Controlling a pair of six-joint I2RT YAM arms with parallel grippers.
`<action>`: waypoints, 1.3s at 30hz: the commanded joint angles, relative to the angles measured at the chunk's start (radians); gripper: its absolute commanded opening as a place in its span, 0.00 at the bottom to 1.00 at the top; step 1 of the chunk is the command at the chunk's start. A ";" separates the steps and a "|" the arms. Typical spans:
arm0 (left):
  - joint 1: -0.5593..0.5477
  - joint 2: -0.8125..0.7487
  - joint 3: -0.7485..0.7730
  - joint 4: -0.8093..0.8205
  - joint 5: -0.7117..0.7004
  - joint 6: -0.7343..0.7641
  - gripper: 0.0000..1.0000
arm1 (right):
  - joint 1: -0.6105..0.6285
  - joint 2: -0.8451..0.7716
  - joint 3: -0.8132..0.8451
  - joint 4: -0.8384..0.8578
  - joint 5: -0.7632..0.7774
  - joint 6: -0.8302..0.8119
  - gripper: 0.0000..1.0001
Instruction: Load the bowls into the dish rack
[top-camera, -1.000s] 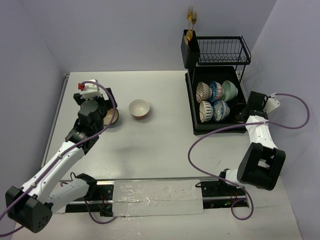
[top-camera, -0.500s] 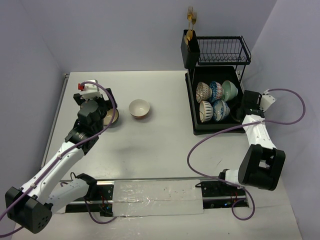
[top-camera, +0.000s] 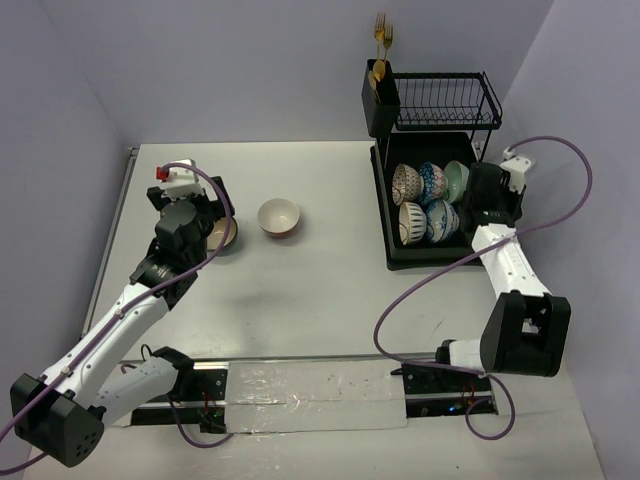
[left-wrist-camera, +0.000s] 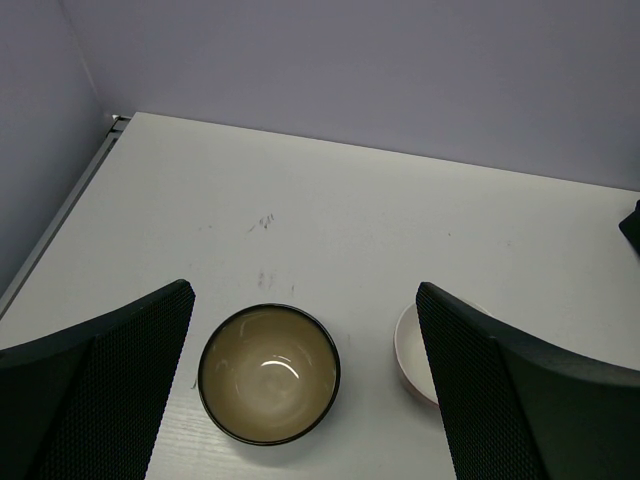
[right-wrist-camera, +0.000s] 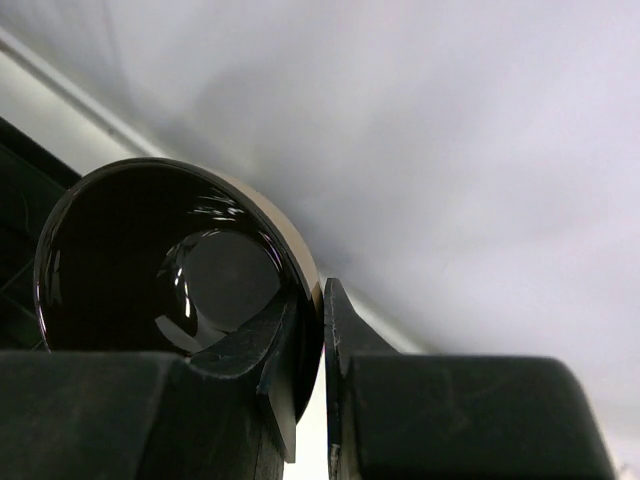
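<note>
Top external: five bowls (top-camera: 432, 184) in dish rack (top-camera: 381, 205); right jaws tight on dark bowl (right-wrist-camera: 130, 250), left jaws wide.

Dish rack (top-camera: 383, 215): far right of my table (top-camera: 330, 290).
Racked bowls (top-camera: 428, 200): five on edge inside it, in two rows.
Cutlery holder (top-camera: 380, 100): rack's far left corner.
Left bowl (left-wrist-camera: 269, 373): on the table, below my left gripper (left-wrist-camera: 305, 292).
Right bowl (left-wrist-camera: 412, 352): near it, towards the rack.
Held bowl (right-wrist-camera: 170, 260): in my right gripper (right-wrist-camera: 322, 300), at the rack's right side.

No lettering, label, brand or number can be read on the bowls (top-camera: 278, 216), the dish rack (top-camera: 447, 101) or the table (top-camera: 330, 290).
</note>
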 joint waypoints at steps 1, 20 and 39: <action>-0.003 -0.020 -0.003 0.047 0.011 0.013 0.99 | 0.037 -0.003 0.012 0.275 0.140 -0.271 0.00; -0.003 -0.023 -0.011 0.056 -0.006 0.031 0.99 | 0.186 0.135 -0.143 0.783 0.132 -0.910 0.00; -0.010 -0.009 -0.012 0.057 -0.004 0.033 0.99 | 0.218 0.175 -0.145 0.567 0.114 -0.913 0.00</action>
